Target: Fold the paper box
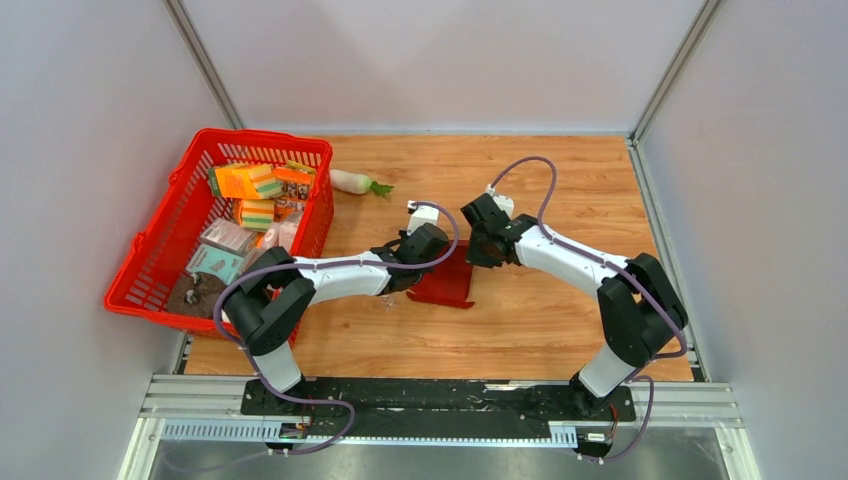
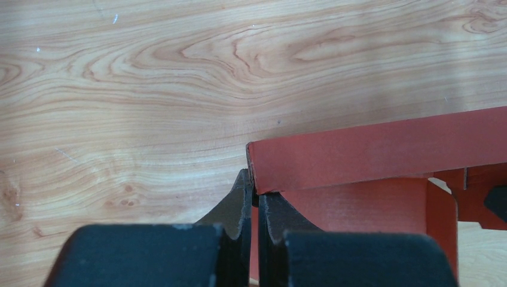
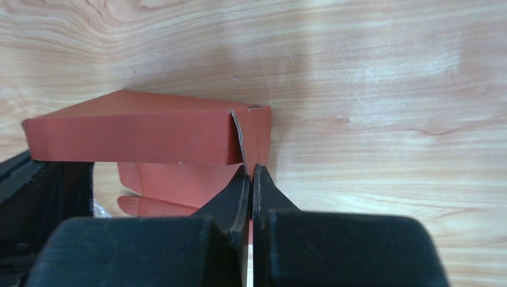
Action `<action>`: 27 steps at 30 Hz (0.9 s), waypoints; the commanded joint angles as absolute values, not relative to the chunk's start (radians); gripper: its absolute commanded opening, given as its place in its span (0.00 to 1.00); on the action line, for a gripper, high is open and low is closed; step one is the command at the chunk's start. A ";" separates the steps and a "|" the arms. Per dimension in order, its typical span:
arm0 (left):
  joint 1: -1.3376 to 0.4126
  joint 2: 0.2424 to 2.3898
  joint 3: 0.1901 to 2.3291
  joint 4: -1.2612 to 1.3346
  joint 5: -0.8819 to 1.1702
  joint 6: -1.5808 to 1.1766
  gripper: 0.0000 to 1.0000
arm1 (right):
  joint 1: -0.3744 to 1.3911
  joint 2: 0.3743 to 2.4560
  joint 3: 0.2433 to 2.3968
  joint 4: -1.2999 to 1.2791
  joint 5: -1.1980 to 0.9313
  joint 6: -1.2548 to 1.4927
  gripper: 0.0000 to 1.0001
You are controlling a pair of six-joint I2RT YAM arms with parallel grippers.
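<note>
The paper box [image 1: 445, 278] is a dark red creased cardboard piece in the middle of the wooden table, between my two arms. My left gripper [image 1: 420, 262] is shut on its left wall; in the left wrist view the thin red panel runs down between the black fingertips [image 2: 244, 197], with a long folded wall [image 2: 382, 152] stretching right. My right gripper [image 1: 478, 252] is shut on the box's right end; in the right wrist view the cardboard edge [image 3: 251, 143] is pinched where a folded wall [image 3: 131, 137] meets the end flap. Lower flaps [image 3: 173, 185] lie underneath.
A red plastic mesh basket [image 1: 160, 255] with orange packets and small boxes stands at the left edge of the table. A white radish with green top [image 1: 356, 182] lies just right of it. Grey walls enclose the table on three sides.
</note>
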State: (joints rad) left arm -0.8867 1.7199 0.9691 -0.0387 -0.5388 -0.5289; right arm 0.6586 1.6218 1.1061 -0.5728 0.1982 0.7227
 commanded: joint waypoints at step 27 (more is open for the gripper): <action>-0.896 1.666 0.899 -0.003 -0.511 -0.523 0.00 | 0.522 1.479 0.910 -0.186 -0.081 1.145 0.07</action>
